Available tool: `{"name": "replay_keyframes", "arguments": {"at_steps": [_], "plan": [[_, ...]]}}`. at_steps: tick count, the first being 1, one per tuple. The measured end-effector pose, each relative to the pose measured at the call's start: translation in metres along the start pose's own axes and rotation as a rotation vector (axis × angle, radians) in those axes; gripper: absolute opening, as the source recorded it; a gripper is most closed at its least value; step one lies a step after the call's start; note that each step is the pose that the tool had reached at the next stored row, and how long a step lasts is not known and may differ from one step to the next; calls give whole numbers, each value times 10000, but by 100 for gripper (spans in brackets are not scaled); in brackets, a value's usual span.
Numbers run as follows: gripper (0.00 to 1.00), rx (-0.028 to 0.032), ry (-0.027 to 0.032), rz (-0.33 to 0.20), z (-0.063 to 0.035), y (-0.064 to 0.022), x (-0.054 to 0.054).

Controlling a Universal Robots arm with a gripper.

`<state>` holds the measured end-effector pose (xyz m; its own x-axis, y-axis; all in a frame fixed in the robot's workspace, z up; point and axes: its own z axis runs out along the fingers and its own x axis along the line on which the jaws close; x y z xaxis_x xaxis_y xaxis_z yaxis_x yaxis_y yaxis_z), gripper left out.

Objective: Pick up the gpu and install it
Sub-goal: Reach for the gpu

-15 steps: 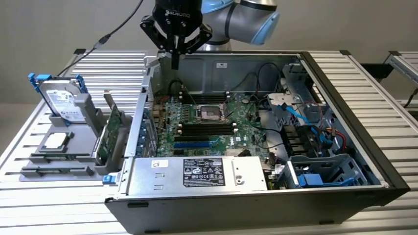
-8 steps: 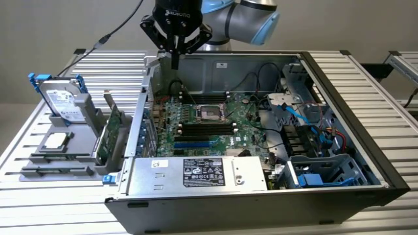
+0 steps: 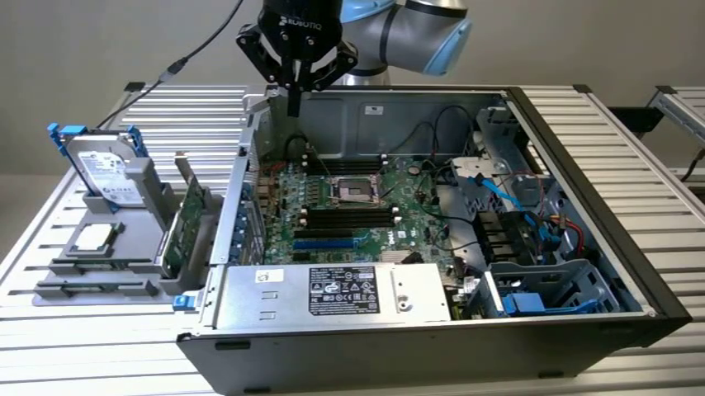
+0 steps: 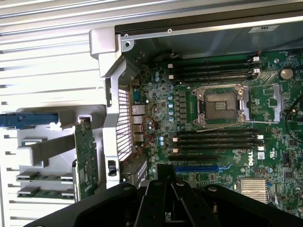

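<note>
gpu (image 3: pixel 190 219) stands on edge, green face showing, in the gray holder (image 3: pixel 99 285) at the exterior view's left, outside the computer case (image 3: pixel 584 181) and just beside its left wall. Farthest left in that holder, a hard drive with blue frame (image 3: pixel 105 169) stands upright, and a square CPU chip (image 3: pixel 94 238) lies flat in front of it. The wrist view shows the gpu (image 4: pixel 86 161) in the same slot, untouched. Next right, the gripper (image 3: pixel 293 107) hangs over the case's back-left corner, fingers clenched together, grasping nothing, well apart from the gpu; contact with the case rim cannot be told. Right of it, the motherboard (image 3: pixel 397 210) lies in the open case, CPU socket (image 3: pixel 352 190) mid-board, power supply (image 3: pixel 330 293) at the front, blue drive bay (image 3: pixel 540 297) far right.
</note>
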<state>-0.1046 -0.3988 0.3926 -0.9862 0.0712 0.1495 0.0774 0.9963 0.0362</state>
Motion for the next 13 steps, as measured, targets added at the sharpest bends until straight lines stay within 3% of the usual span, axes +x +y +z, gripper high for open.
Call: {"name": "replay_keyframes", "arguments": {"at_steps": [4, 6, 13], "plan": [[11, 1, 4, 0, 0, 0, 0], [11, 6, 84, 4, -1, 0, -8], [11, 8, 107, 5, -2, 1, -10]]}}
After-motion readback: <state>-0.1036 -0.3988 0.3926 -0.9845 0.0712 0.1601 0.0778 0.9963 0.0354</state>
